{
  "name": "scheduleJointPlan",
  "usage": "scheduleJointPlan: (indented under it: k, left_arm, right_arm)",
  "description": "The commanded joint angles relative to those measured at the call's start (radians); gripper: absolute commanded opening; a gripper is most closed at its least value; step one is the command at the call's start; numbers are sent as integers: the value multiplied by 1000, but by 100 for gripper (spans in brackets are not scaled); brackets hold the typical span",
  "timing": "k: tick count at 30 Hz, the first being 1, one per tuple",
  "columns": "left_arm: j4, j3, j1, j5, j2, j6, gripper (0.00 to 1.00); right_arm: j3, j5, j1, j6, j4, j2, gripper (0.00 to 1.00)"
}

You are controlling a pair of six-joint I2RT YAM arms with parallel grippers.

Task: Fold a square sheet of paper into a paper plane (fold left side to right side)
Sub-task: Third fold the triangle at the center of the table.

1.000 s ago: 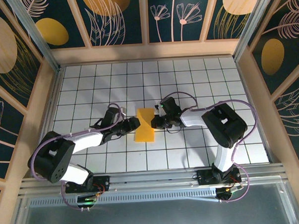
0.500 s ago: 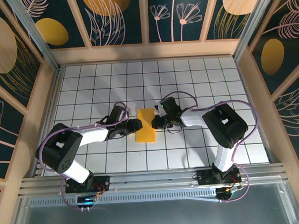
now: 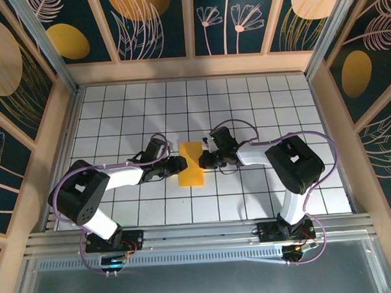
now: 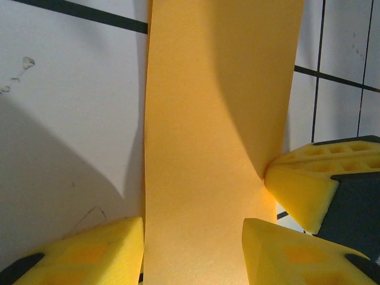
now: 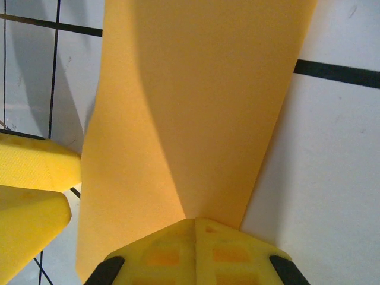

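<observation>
Meanwhile the left hand [image 3: 177, 165] has drawn in against the left edge of the square sheet of paper [image 3: 190, 163], its fingers [image 4: 89, 249] narrowing yet parted, astride the strip and gripping nothing; the sheet, doubled into a narrow strip, has not shifted from the middle of the tabletop [image 3: 258, 98]; the right hand [image 3: 203, 161] stays clenched, its tip pinning the right edge; so the first fold looks made, and the crease probably awaits pressing.
</observation>
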Motion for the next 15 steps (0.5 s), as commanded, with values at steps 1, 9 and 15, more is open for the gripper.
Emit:
scheduleJointPlan:
  k: [1,9,15]
  left_arm:
    - [51,-2,-5,5,-16,-27,46]
    - [95,-14,-4,19,-27,-51,44]
    - [53,-4,-4,-7,-24,-29,44]
  right_arm:
    - [-21,65,-12,-28,-98,-4,0]
    - [-22,67,-14,-30,-97,-3,0]
    - [-22,70,-16,-33,-99,-6,0]
